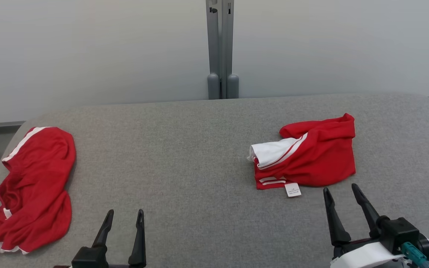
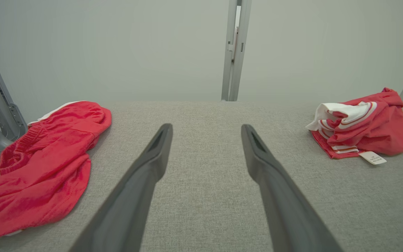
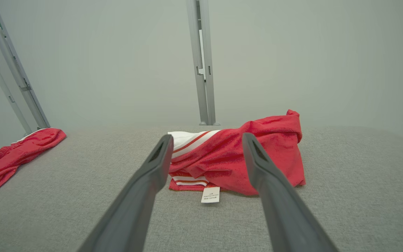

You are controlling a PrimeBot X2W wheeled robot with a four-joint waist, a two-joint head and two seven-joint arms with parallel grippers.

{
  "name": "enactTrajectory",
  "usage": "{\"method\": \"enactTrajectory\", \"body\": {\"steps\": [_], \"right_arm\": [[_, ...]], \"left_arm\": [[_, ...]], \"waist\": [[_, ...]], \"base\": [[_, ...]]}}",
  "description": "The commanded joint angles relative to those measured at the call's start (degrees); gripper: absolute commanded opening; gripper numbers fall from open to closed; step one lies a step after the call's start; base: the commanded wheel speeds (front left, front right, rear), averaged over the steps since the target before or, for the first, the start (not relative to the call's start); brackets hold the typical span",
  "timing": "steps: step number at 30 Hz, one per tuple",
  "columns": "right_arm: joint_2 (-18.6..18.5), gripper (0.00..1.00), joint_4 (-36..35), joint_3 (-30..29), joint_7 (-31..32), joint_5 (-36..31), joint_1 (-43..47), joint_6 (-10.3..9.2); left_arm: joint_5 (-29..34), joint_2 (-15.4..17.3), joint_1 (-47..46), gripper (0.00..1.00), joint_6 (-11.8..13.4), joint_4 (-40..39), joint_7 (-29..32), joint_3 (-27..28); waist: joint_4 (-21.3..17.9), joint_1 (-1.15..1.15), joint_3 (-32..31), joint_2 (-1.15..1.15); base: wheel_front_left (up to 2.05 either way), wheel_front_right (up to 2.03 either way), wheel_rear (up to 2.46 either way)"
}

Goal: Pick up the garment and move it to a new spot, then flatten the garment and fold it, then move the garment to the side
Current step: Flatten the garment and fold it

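Right gripper (image 1: 344,191): nearest the head camera, low right, fingers spread, nothing between them; tips just short of the garment's near edge.
Left gripper (image 1: 124,215): low left, fingers parted, empty, over bare grey surface (image 1: 184,156).
Garment (image 1: 307,154): red with white panel and stripes, crumpled on the right half of the surface; white care label (image 1: 292,190) sticks out at the near edge.
Second red garment (image 1: 32,186): bunched at the far left, partly over the edge. Which one the task means isn't certain; the right arm is lined up on the striped one.
Step, my read: first pick, not yet started.
How to grab: go for a raised fold, not the label; right wrist view shows the red ridge (image 3: 222,154) right of centre, so tilt down, lower onto it and close there.
Risk: thin slippery fabric, pinching one layer lets it unravel when lifted.
Drop zone: open centre, well apart from both piles.
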Motion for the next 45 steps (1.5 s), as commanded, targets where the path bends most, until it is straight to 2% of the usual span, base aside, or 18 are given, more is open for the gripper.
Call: {"method": "enactTrajectory", "body": {"steps": [1, 8, 13, 19, 26, 35, 36, 37, 38, 45], "right_arm": [[-0.1, 1.0, -0.36, -0.43, -0.18, -0.12, -0.24, -0.08], [-0.14, 1.0, -0.5, -0.85, -0.18, -0.72, -2.11, -0.08], [-0.14, 1.0, -1.48, -1.21, -0.18, -0.71, -5.37, -0.08], [-0.11, 1.0, -1.82, -1.91, -0.18, 0.51, -8.99, -0.08], [-0.09, 1.0, -1.43, -2.21, -0.18, 2.08, -11.62, -0.08], [-0.08, 1.0, -1.45, -2.56, -0.18, 2.8, -13.14, -0.08], [-0.08, 1.0, -1.49, -2.72, -0.18, 2.82, -13.22, -0.08], [-0.08, 1.0, -1.44, -2.8, -0.18, 2.86, -13.27, -0.08], [-0.07, 1.0, -1.29, -2.83, -0.18, 2.87, -13.4, -0.08], [-0.09, 1.0, -0.62, -2.75, -0.18, 3.33, -13.5, -0.08]], "left_arm": [[0.3, 0.05, -1.49, 1.0, -0.37, 0.1, -0.04, -0.12], [0.75, 0.05, -5.5, 1.0, -1.98, 1.71, -0.04, -1.7], [1.26, 0.06, -12.44, 1.0, -3.55, 4.57, -0.04, -5.42], [1.45, 1.04, -22.25, 1.0, -4.82, 10.38, -0.04, -11.94], [-3.68, 4.05, -31.89, 1.0, -4.9, 17.94, -0.03, -23.01], [-8.32, 5.87, -41.34, 1.0, -4.9, 23.37, -0.03, -32.98], [-8.56, 6.06, -42.29, 0.89, -4.88, 23.05, -0.04, -33.48], [-8.84, 6.26, -42.76, 0.32, -4.88, 22.92, -0.04, -33.7], [-9.81, 6.35, -42.87, 0.0, -4.88, 23.0, -0.03, -34.68], [-15.65, 7.73, -47.05, 0.0, -4.87, 18.66, -0.05, -41.56]], "waist": [[-0.48, 0.0, 0.84, 0.0], [-2.83, 0.0, 4.63, 0.0], [-6.02, 0.0, 10.83, 0.0], [-10.66, 0.0, 17.35, 0.0], [-15.73, 0.0, 21.77, 0.0], [-17.15, 0.0, 25.29, 0.0], [-16.98, 0.0, 25.61, 0.0], [-16.87, 0.0, 25.78, 0.0], [-16.75, 0.0, 25.89, 0.0], [-15.34, 0.0, 24.6, 0.0]], "base": [[0.0, 0.0, 0.0], [0.0, 0.0, 0.0], [0.0, 0.0, 0.0], [0.0, 0.0, 0.0], [0.0, 0.0, 0.0], [0.0, 0.0, 0.0], [0.0, 0.0, 0.0], [0.0, 0.0, 0.0], [0.0, 0.0, 0.0], [0.0, 0.0, 0.0]]}}
